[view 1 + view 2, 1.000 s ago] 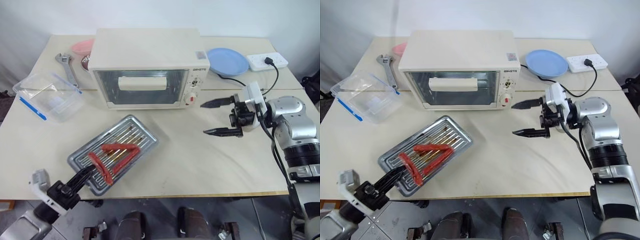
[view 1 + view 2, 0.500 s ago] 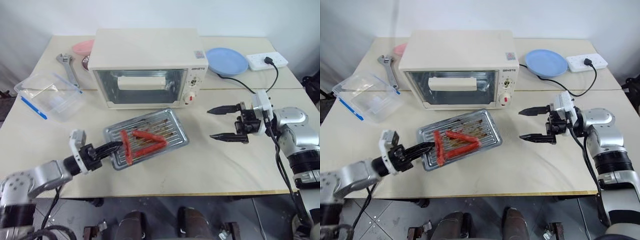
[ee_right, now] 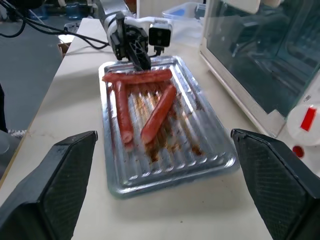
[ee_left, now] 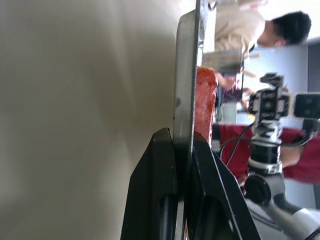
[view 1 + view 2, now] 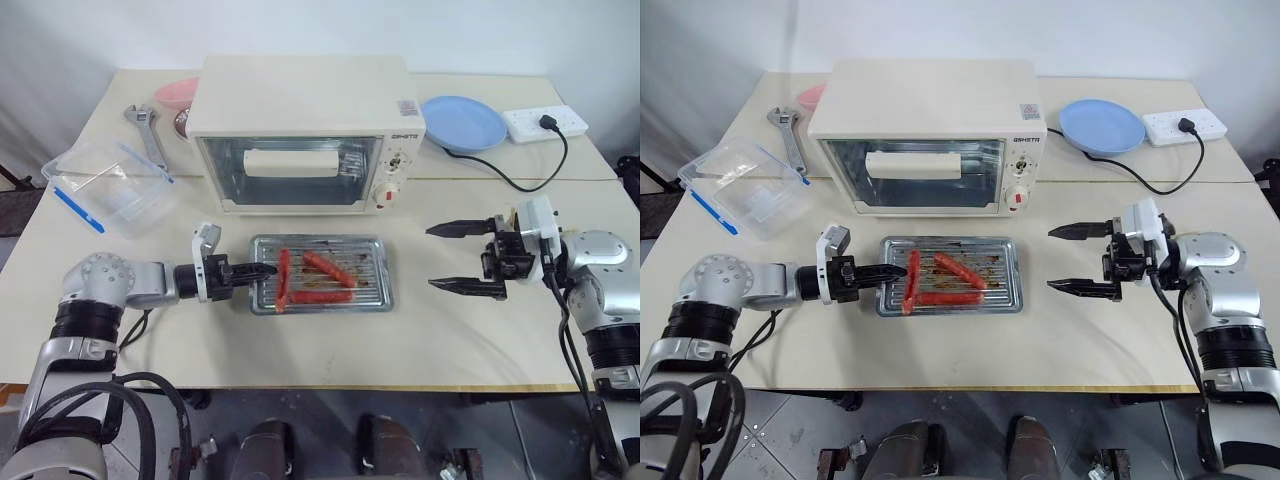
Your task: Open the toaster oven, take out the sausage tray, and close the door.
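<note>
Sausage tray [image 5: 322, 274] out on the table [image 5: 300, 345], pinched at its left rim by the left gripper [image 5: 258, 271].

The tray lies flat just in front of the toaster oven [image 5: 305, 135], whose door [image 5: 289, 171] is shut. The left gripper's black fingers clamp the tray's thin edge from above and below. The right gripper [image 5: 466, 258] hovers with fingers spread wide and holding nothing, well apart from the tray's right edge, with bare tabletop between them and along the near table edge.

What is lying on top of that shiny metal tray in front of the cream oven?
Three red sausages lie on the shiny ribbed metal tray, with brown grease marks. The black left gripper covers part of the tray's rim.
</note>
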Controlling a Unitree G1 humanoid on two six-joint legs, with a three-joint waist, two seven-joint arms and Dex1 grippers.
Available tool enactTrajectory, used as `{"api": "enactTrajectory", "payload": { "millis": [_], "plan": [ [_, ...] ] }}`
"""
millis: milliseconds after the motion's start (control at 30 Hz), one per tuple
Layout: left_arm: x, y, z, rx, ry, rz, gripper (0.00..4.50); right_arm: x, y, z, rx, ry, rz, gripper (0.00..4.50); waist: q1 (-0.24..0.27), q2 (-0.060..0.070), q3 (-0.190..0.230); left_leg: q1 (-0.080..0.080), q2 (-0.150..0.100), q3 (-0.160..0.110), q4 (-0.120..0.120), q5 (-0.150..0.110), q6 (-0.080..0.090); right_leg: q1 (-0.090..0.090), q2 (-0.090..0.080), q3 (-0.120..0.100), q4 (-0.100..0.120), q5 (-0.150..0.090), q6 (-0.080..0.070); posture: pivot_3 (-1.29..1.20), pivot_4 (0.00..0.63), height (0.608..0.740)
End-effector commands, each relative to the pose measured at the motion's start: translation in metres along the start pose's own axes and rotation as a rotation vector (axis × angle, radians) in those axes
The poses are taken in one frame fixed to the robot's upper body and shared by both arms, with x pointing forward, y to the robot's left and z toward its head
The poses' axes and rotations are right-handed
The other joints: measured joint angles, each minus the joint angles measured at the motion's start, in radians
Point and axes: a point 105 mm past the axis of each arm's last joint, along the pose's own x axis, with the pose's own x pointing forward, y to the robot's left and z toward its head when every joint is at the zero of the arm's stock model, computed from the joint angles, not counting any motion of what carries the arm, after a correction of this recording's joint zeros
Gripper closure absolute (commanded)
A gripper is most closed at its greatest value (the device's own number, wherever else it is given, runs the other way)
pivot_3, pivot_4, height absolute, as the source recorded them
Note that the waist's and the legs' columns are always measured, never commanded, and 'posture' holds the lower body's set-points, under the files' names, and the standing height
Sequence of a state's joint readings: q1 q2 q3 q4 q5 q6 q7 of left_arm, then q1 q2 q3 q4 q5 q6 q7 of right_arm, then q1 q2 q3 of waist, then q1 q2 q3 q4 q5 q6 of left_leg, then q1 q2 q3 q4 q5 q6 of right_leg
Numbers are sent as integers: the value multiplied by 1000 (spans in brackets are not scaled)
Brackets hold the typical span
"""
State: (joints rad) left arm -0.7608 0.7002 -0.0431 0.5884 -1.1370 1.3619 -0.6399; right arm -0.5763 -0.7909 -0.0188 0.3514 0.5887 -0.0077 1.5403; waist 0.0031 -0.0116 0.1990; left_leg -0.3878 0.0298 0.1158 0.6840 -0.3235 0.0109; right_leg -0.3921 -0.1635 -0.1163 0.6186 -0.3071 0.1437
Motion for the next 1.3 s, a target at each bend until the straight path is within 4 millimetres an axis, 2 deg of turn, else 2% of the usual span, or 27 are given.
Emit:
{"api": "enactTrajectory", "payload": {
  "millis": [33,67,267,500,567,667,733,800,867,933,1000,1167,1300],
  "plan": [
    [5,4,-5,-2,46,-11,4500,-5,0,9,-42,-4,-16,34,0,0,0,0,0,0,0,0,0,0,0,0,0,0,0,0,150,740],
    [5,5,-5,2,55,-10,4500,-5,0,9,-43,-3,-19,34,0,0,0,0,0,0,0,0,0,0,0,1,0,0,0,0,150,740],
    [2,13,-1,9,59,18,2728,-6,0,10,-46,3,-30,0,-1,0,0,1,0,1,0,0,0,-1,0,1,1,0,0,0,150,740],
    [-18,17,7,52,45,67,636,-6,-2,10,-49,15,-19,0,-5,0,0,1,0,1,0,1,1,-1,0,2,3,0,0,0,150,740],
    [-31,15,10,112,51,91,49,-6,-3,10,-50,21,-9,0,-11,0,0,2,1,1,0,2,0,-1,0,2,4,0,-1,0,150,740],
    [-46,11,18,244,35,100,18,-7,-5,9,-51,31,4,0,-29,0,0,2,1,2,0,3,-1,-2,0,3,5,0,-2,0,150,740],
    [-60,-4,31,472,-34,27,18,-6,-5,5,-51,51,23,0,-35,0,0,2,1,2,-1,3,-1,-3,0,3,5,0,-2,0,150,740],
    [-72,-11,34,653,-47,-2,18,-5,-6,2,-47,62,34,0,-37,0,0,1,2,3,-1,3,-1,-5,0,4,5,0,-2,0,150,740],
    [-77,-10,33,736,-34,-3,18,-4,-7,0,-47,68,38,0,-32,-1,0,0,2,3,-1,3,-1,-6,0,3,5,0,-2,0,150,740],
    [-92,-6,36,967,-57,75,18,-2,-7,-6,-54,90,51,0,-32,-1,0,-1,1,4,-1,2,0,-6,-1,3,4,0,-2,0,150,740],
    [-102,-1,35,1109,-40,129,18,0,-7,-10,-60,102,60,0,-31,-1,1,-1,1,3,-1,2,0,-6,-2,3,4,0,-2,0,150,740],
    [-114,11,23,1225,42,117,18,4,-7,-18,-68,114,71,0,-30,-1,1,-2,1,4,-1,1,1,-6,-2,2,4,1,-1,0,150,740],
    [-131,31,6,1267,136,164,18,2,-1,-33,-89,172,85,0,-33,-1,1,-1,1,4,-1,1,1,-6,-2,1,4,1,-1,0,150,740]
  ]
}}
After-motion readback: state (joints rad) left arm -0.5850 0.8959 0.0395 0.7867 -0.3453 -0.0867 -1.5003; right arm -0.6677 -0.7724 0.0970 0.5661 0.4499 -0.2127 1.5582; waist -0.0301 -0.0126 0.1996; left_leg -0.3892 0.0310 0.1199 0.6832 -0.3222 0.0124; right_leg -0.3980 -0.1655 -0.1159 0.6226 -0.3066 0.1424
